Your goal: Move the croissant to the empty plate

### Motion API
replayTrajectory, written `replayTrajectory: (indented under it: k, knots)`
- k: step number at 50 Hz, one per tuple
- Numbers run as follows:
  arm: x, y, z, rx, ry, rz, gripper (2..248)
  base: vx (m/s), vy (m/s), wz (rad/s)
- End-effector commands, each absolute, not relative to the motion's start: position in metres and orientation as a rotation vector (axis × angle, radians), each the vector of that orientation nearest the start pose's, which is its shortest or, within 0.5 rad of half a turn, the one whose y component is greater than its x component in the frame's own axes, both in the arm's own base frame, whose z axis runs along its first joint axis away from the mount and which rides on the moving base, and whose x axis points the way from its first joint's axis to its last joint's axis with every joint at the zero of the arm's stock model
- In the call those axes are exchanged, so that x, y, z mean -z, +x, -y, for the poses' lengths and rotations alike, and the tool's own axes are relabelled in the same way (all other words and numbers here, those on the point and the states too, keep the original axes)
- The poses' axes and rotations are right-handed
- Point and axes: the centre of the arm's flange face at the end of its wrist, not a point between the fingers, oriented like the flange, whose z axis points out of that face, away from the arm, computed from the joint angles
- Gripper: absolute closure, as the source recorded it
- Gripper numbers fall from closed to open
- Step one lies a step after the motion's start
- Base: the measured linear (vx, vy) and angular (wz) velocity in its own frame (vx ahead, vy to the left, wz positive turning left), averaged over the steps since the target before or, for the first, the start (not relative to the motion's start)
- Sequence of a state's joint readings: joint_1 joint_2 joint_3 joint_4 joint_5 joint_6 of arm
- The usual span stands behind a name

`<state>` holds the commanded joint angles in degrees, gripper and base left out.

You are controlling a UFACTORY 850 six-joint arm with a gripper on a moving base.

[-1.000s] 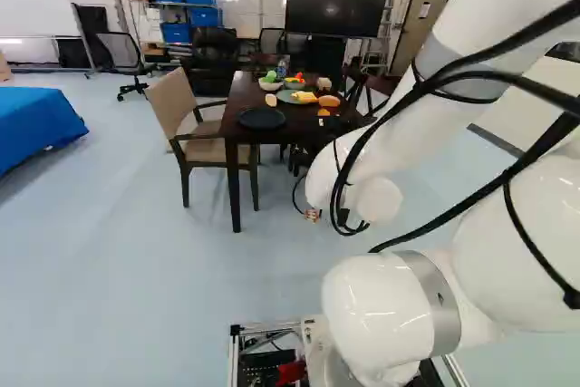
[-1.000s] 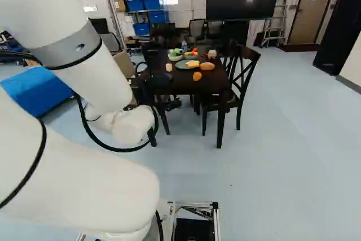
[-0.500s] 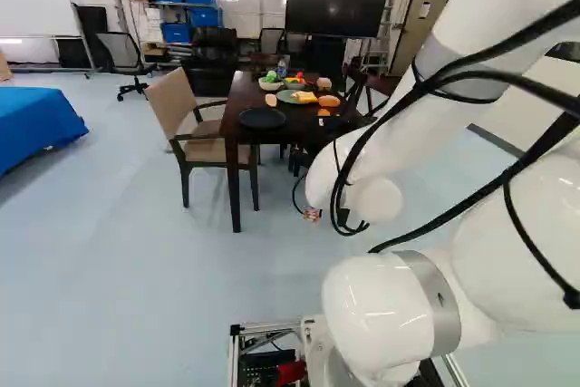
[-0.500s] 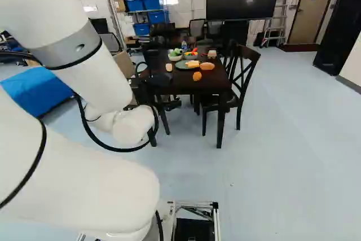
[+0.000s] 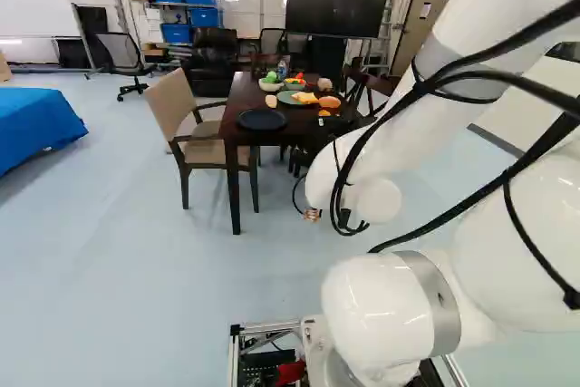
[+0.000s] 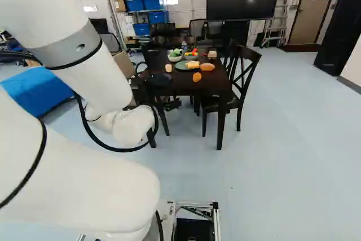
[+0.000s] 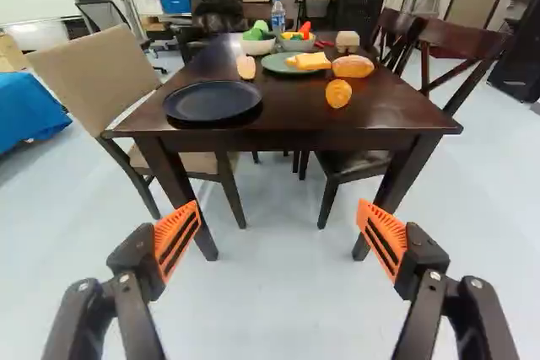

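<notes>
We've got the pincer spread wide, pads apart, in the wrist view; orange ribbed pads on black fingers, desk ahead. Desk's dark brown wood, glossy top, straight sq. legs. Dark plate = round, smooth, raised rim, bare, nr the desk's front edge.

Croissant: can't tell for sure which bread-like pc. it is. We see a yellow-orange, uneven pc. on the green plate, and an oval orange-brown loaf shape just beside that plate. Lumpy round orange pc. sits nearer the front edge; pale rounded pc. is btwn the dark plate & the bowls.

Containers: pale bowl w/ green lumpy stuff; grayish bowl w/ red, orange & yellow pcs.; clear plastic bottle w/ blue label behind, lower part hidden by the bowls. Bowl contents too small for us to name.

Beige padded chair stands by the desk, dark wood chair w/ crossed back on the other side, cut off partly by the desk. In the base views our smooth white arm w/ black cables hides bits of desk & floor.
</notes>
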<state>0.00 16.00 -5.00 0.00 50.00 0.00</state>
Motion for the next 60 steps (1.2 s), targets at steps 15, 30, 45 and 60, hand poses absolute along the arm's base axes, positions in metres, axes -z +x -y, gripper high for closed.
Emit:
replayTrajectory:
  k: [15, 30, 45, 60]
  knots:
    - [-0.3656, 0.2703, 0.0, 1.824, -2.558, 0.0, 3, 0.166, -0.008, -0.016]
    - [-0.3656, 0.2703, 0.0, 1.824, -2.558, 0.0, 3, 0.172, -0.002, -0.014]
    - [-0.3656, 0.2703, 0.0, 1.824, -2.558, 0.0, 3, 0.191, 0.0, -0.015]
    - [-0.3656, 0.2703, 0.0, 1.824, -2.558, 0.0, 3, 0.224, -0.002, -0.021]
